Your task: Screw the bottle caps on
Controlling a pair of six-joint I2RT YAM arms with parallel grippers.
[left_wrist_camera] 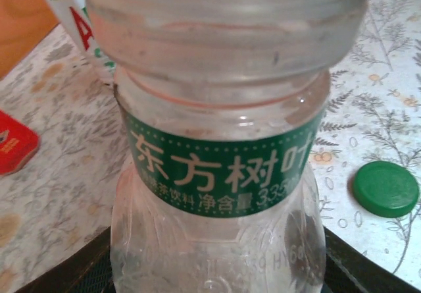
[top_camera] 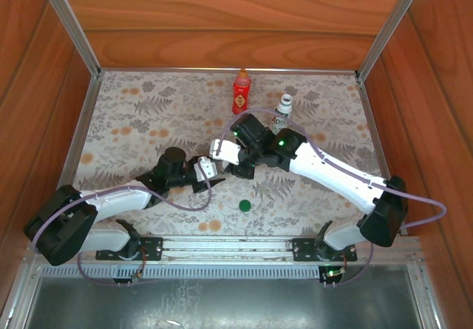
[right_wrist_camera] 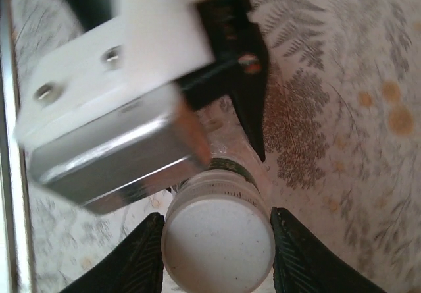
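My left gripper [left_wrist_camera: 217, 276] is shut on the base of the clear bottle [left_wrist_camera: 220, 174], which has a green label and points away from the fingers. A white cap [right_wrist_camera: 217, 247] sits on its neck. My right gripper [right_wrist_camera: 217, 215] faces the cap end-on, with one black finger against each side of it. In the top view the two grippers meet at mid-table, left [top_camera: 211, 174] and right [top_camera: 230, 163]. The red bottle [top_camera: 241, 91] and the white bottle [top_camera: 284, 111] stand upright at the back. A loose green cap [top_camera: 244, 205] lies on the table.
The floral table top [top_camera: 133, 114] is boxed in by wooden walls at the back and sides. The green cap [left_wrist_camera: 385, 187] lies just right of the held bottle. The left gripper's white and silver body [right_wrist_camera: 112, 108] hangs close above the cap.
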